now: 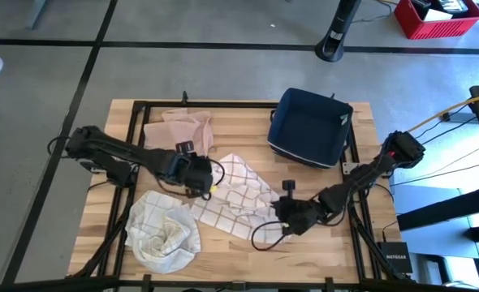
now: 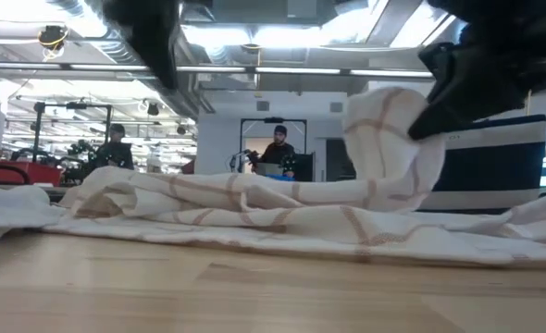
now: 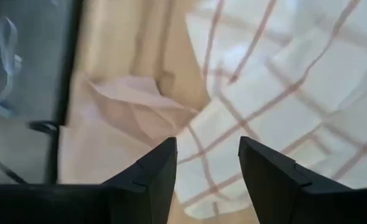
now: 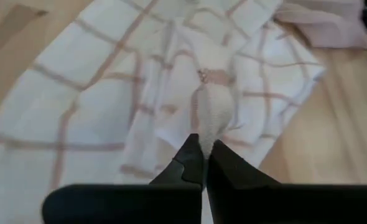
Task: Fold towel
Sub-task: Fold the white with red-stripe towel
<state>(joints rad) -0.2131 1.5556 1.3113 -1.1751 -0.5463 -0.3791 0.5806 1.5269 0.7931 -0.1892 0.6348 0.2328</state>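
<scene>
White cloth with thin red checks, the towel [image 1: 235,195], lies spread and rumpled on the wooden bench [image 1: 304,243] between the two arms. The right gripper [image 4: 203,163] has its fingers pinched tight on a raised fold of it, lifting a peak. The left gripper [image 3: 206,165] hovers over the towel's opposite edge, fingers parted and holding nothing. Beyond them sit a pink cloth [image 1: 183,126] and a dark blue bin [image 1: 311,128].
</scene>
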